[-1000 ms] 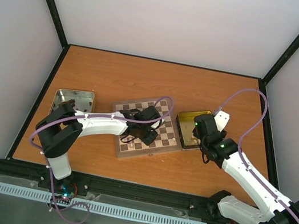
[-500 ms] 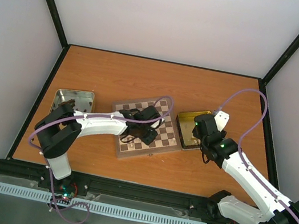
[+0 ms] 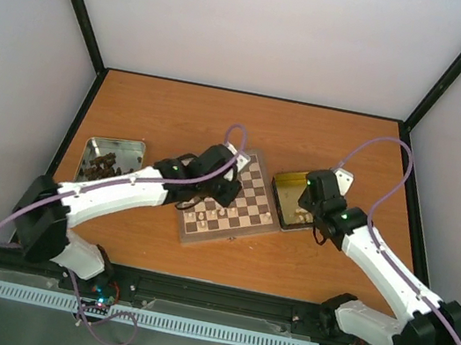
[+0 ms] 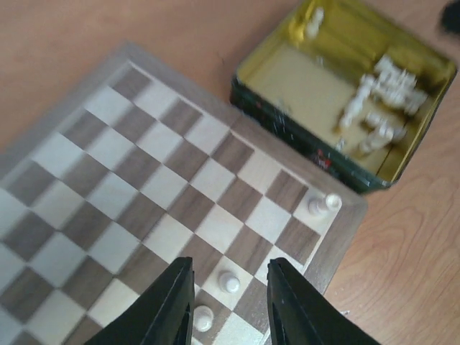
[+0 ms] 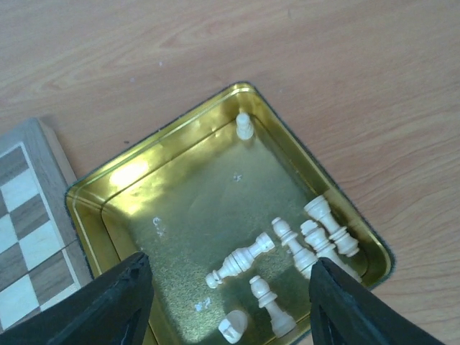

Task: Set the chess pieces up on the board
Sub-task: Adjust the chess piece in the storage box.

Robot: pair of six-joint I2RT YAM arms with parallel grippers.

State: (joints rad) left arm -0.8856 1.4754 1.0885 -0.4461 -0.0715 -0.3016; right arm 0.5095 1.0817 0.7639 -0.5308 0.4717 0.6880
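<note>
The board (image 3: 249,195) lies mid-table, with a few cream chess pieces (image 3: 221,214) along its near edge. My left gripper (image 3: 221,194) hovers over it, open. In the left wrist view a cream pawn (image 4: 228,282) stands free between the fingers (image 4: 175,305), touching neither, and another pawn (image 4: 203,318) stands beside the left one. A taller cream piece (image 4: 323,205) stands on the board's (image 4: 144,165) corner square. My right gripper (image 5: 230,309) hangs open and empty over the gold tin (image 5: 158,136), where several cream pieces (image 5: 241,262) lie on their sides.
A silver tray (image 3: 132,148) at the left holds dark brown chessmen (image 3: 102,166). The gold tin (image 3: 286,182) sits right against the board's right edge. One pawn (image 5: 244,126) stands alone at the tin's far wall. Black frame posts bound the table.
My left gripper has opened off a pawn on the board's near row and drawn back from it, its elbow swinging out to the left. The right gripper's jaws have narrowed slightly over the tin.
</note>
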